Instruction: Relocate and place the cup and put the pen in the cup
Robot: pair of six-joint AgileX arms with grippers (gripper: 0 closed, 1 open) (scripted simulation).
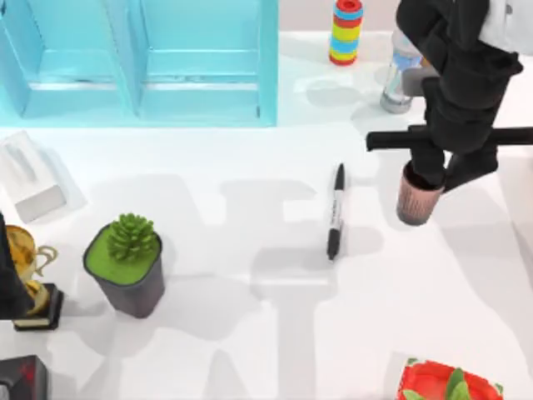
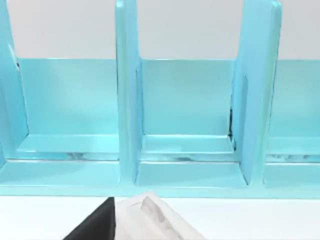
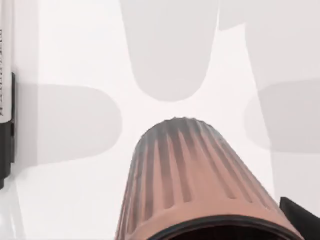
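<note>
The cup (image 1: 416, 198), a brownish-pink ribbed tumbler, is held in the air above the table's right side. My right gripper (image 1: 445, 173) reaches down from above and is shut on the cup's rim, hiding its opening. In the right wrist view the ribbed cup (image 3: 190, 185) looms close, with one dark fingertip (image 3: 302, 217) beside its rim. The pen (image 1: 335, 212), black with a white label band, lies flat on the table just left of the cup, pointing roughly front to back; its barrel (image 3: 5, 120) also appears in the right wrist view. My left arm (image 1: 7, 275) stays parked at the left edge.
A light-blue shelf unit (image 1: 141, 62) spans the back left. A dark grey plant pot (image 1: 127, 265) and a golden trophy (image 1: 33, 279) stand at the front left, with a white tissue box (image 1: 32, 177) behind them. A striped ring stack (image 1: 346, 32) and a bottle (image 1: 400, 79) stand at the back.
</note>
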